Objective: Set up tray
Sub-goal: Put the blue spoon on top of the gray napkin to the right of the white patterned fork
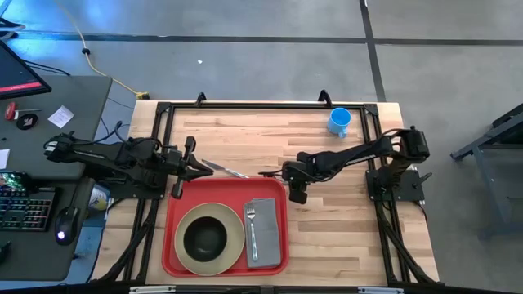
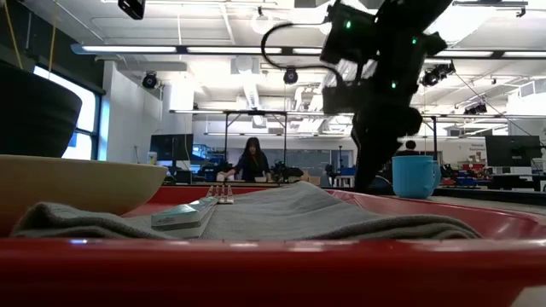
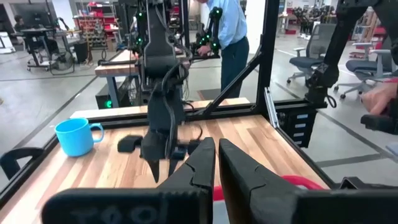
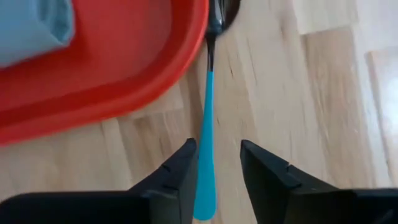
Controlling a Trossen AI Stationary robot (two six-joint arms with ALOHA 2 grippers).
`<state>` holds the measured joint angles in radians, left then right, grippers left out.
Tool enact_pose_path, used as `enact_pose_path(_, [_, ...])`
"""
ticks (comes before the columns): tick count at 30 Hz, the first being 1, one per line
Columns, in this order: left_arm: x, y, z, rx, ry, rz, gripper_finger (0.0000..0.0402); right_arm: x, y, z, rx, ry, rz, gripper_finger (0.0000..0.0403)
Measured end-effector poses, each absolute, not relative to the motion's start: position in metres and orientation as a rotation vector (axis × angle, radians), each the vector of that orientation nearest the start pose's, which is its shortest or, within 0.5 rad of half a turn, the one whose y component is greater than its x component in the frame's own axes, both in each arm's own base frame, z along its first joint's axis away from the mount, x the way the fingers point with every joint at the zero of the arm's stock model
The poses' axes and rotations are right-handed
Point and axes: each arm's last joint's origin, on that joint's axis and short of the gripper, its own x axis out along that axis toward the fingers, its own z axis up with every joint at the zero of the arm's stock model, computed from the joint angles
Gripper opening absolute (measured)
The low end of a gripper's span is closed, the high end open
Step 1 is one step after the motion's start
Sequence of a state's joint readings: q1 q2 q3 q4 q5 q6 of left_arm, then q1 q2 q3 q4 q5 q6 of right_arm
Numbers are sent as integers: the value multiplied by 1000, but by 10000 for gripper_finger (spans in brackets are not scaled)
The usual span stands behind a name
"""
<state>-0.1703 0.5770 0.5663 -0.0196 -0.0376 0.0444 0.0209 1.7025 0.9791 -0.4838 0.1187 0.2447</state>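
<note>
The red tray [image 1: 184, 192] lies at the table's near middle. It carries a cream plate [image 1: 235, 245] with a dark bowl [image 1: 204, 237] and a grey napkin [image 1: 265, 237] with a fork [image 1: 252, 229] on it. A blue-handled spoon [image 4: 206, 118] lies on the table, its bowl end at the tray's far right corner [image 4: 186, 56]. My right gripper [image 4: 217, 168] is open, its fingers either side of the spoon's handle without touching it. My left gripper [image 3: 216, 163] is slightly open above the tray's far left corner. A silver knife [image 1: 222, 169] lies on the table just ahead of it. My left gripper is slightly open at the knife's near end [image 1: 204, 163]; its own fingers hide that spot, so I cannot tell whether it touches the knife.
A blue cup [image 1: 339, 121] stands upright near the table's far right corner and also shows in the low view [image 2: 415, 176]. Bare wood lies to the right of the tray and along the far side. People show in the room beyond the table.
</note>
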Motion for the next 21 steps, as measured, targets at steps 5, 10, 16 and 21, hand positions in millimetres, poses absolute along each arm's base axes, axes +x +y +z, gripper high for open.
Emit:
enact_pose_path(5, [139,-23,303,47,15,-135,56,322,4,146,124,1167,-197,108])
enact_pose_path(10, [139,-23,303,53,15,-141,56,326,4,132,110,1185,-190,88])
enact_pose_path(16, [139,-23,303,73,10,-143,56,327,3,131,103,1186,-198,44])
enact_pose_path(21, [139,-23,303,75,9,-143,56,326,-4,130,114,1204,-180,10])
